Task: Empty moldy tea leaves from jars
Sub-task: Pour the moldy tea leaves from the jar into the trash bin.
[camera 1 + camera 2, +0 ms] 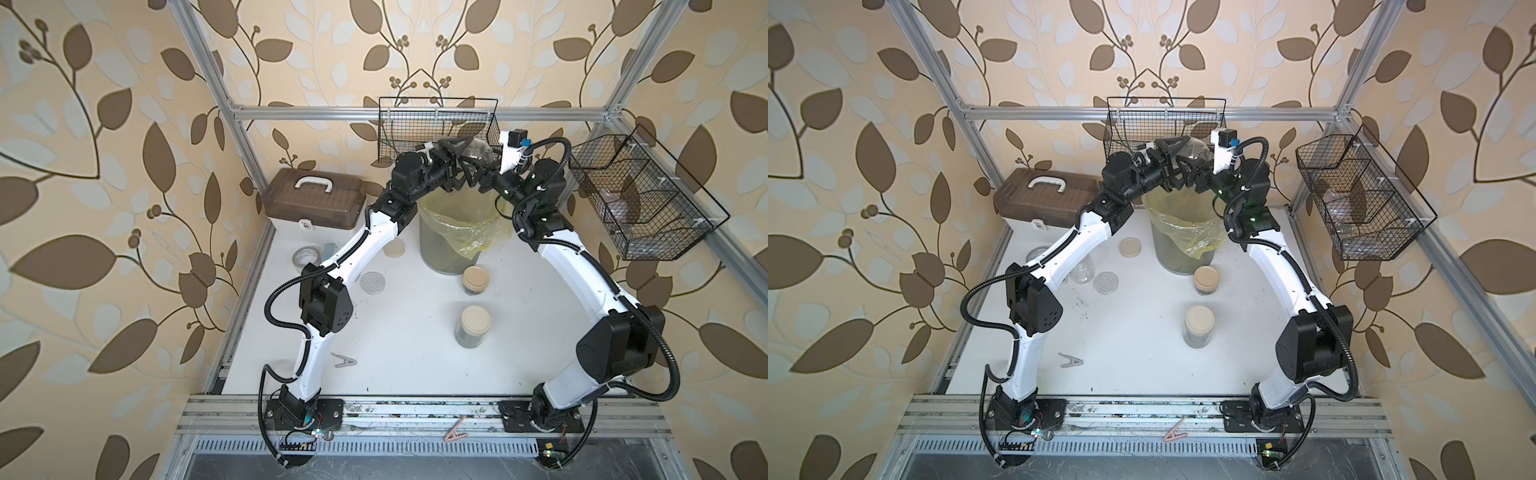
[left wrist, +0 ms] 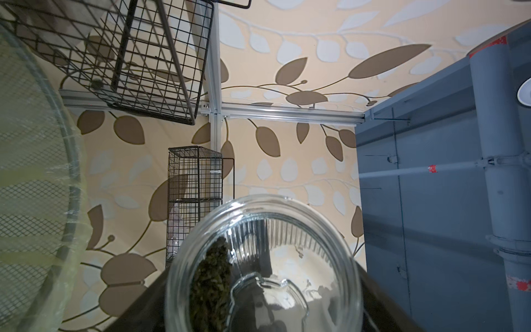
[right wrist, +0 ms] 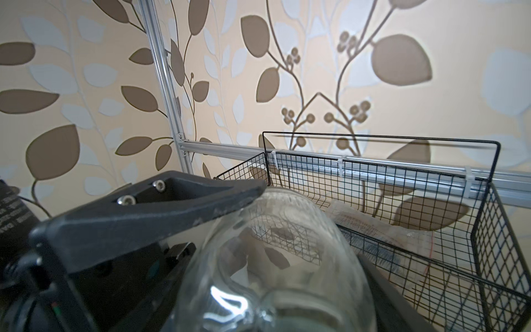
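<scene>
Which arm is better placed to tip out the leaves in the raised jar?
Right, probably: the right end effector grips the glass jar, tea leaves inside, close beside the yellow-lined bin's rim.

Both top views look down from high in front over the whole table [image 1: 415, 365]; both wrist views sit close against one glass jar [image 2: 287, 258], facing the wall [image 3: 86, 86].
</scene>
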